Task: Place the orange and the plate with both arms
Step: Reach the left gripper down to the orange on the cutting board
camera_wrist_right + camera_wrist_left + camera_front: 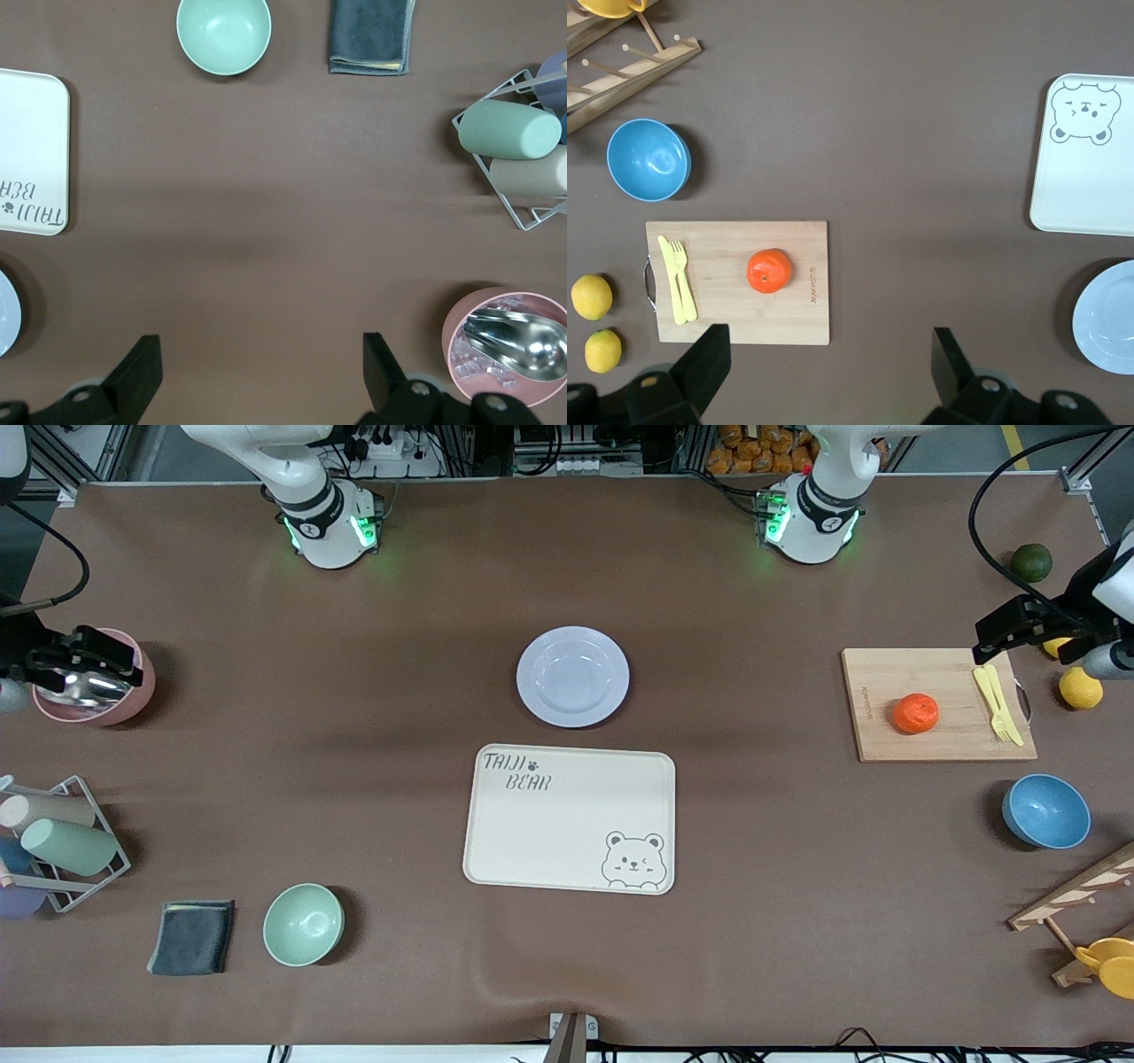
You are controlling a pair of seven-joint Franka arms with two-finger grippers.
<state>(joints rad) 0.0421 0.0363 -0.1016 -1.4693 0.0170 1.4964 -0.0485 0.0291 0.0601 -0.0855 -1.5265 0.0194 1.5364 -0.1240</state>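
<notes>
One brown mat covers the table, bearing plate and orange.

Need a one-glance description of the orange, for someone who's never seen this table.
Find the bamboo cutting board toward the left arm's end of the table. The orange sits on it, beside the yellow fork and knife. It is the only orange-red fruit; the lemons nearby lie off the board.

I note the orange, small, round and bright orange-red, sitting on the bamboo cutting board near its middle, dimpled top up, apart from the yellow cutlery on the same board. I see the plate, round, pale lavender-white, wide-rimmed, lying flat and upright on the table, well apart from that board toward the right arm's end.
</notes>
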